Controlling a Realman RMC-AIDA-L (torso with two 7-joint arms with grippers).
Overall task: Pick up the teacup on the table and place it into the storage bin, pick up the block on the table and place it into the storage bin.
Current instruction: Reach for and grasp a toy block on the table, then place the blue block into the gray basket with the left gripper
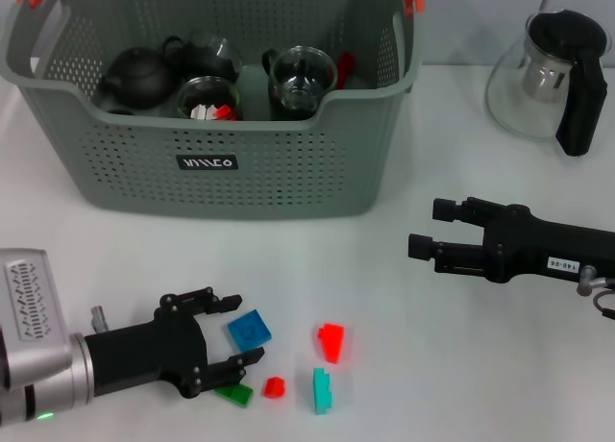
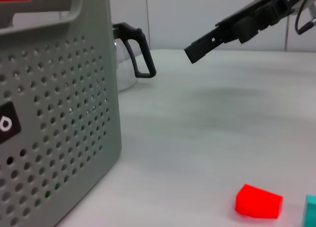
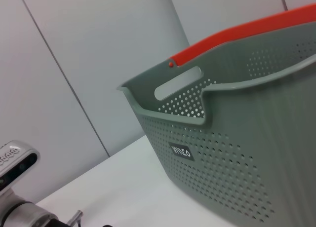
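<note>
Grey perforated storage bin stands at the back of the white surface, already holding dark teapots and glass teacups. I have the left end effector low, fingers spread around the blue block, apparently for a pinch; the block is a flat square lying just beside them. The right end effector hovers spread, idle, well apart.

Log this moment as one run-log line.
left gripper: open around blue block | right gripper: open, idle above table | storage bin: holds teaware
</note>
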